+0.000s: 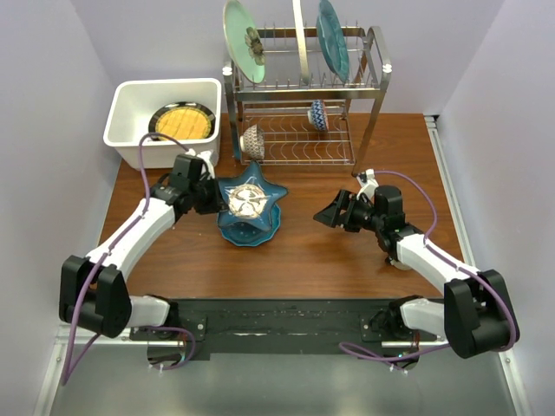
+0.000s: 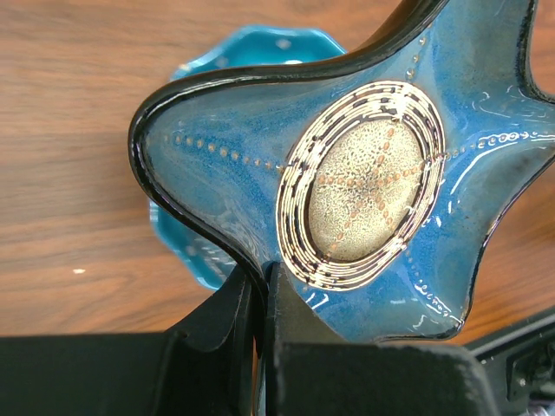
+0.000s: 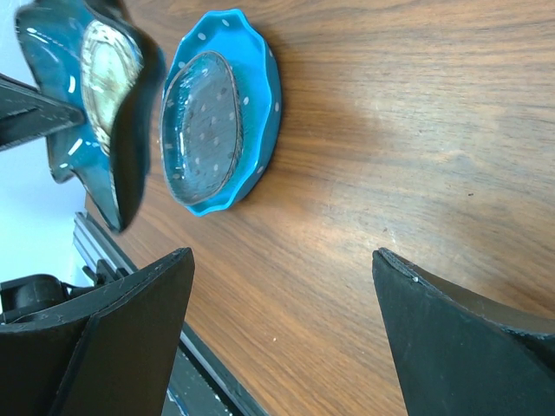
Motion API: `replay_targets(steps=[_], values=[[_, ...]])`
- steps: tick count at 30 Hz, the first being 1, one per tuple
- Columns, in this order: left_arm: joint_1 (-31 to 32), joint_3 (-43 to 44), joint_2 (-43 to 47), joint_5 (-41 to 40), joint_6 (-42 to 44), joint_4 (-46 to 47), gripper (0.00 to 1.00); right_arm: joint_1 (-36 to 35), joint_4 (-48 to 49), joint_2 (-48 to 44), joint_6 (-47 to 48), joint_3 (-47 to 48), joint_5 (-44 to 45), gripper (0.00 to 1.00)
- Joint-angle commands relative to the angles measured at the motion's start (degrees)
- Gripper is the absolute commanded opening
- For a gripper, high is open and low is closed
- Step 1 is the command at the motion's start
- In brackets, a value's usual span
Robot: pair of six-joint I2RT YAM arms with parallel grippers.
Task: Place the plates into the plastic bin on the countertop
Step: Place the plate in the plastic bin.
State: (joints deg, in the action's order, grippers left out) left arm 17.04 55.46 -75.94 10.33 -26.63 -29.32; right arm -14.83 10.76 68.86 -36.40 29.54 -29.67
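From here, the left tool (image 1: pixel 212 196) is clenched on the blue star plate (image 1: pixel 250 199), held above a teal scalloped plate (image 1: pixel 253 236). The white bin (image 1: pixel 121 121) beyond it holds one black-rimmed plate (image 1: pixel 182 121). The right tool (image 1: pixel 330 212) gapes empty.

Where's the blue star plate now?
The dark blue star-shaped plate is left of centre in the top view, pinched by the left gripper above a turquoise scalloped plate, before the steel wire rack.
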Motion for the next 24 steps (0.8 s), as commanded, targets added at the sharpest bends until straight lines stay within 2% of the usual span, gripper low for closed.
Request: replay_targets(steps=[1, 24], values=[[-3.93, 2.02, 4.66, 4.35, 1.05, 4.62, 0.0, 0.24, 2.77, 0.4, -0.51, -0.18, -1.27, 0.88], [-22.31, 8.34, 4.14, 12.0, 5.63, 2.25, 0.0, 0.24, 3.12, 1.63, -0.42, -0.1, -1.71, 0.88]])
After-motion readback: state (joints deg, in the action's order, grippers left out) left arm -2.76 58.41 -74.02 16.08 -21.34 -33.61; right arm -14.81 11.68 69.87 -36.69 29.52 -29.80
